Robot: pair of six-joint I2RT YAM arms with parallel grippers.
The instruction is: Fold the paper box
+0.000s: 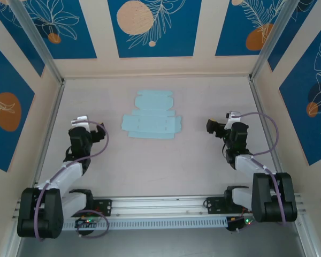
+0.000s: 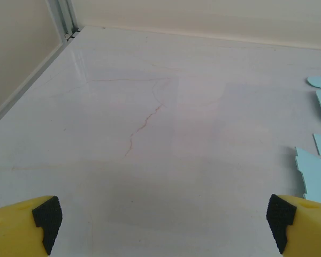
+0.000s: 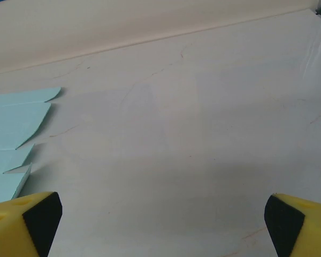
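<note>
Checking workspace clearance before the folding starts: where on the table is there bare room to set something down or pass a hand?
Bare table lies between the paper box and the arm bases, and on each side between it and the side walls, ahead of the open left gripper and right gripper. Only the centre is taken.

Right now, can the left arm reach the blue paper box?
Probably yes. The paper box lies flat and unfolded on the table, a little to the right of the left gripper, whose jaws stand open. Nothing sits between them.
</note>
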